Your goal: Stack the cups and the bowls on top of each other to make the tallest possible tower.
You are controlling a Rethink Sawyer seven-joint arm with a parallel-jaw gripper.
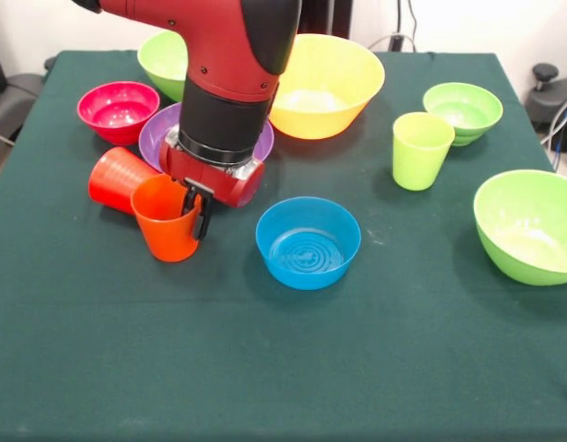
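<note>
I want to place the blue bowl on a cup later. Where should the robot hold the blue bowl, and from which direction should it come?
Probably at the rim, coming straight down from above. The blue bowl stands upright and open on the green table, with free cloth all around, so one finger can go inside the thin wall and one outside. The side facing the lime green cup looks the most open; the gripper is now at the orange cup.

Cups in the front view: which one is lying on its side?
The red cup, lying tipped over on the green cloth beside the purple bowl. The orange cup at the gripper and the lime green cup both have their mouths up.
</note>
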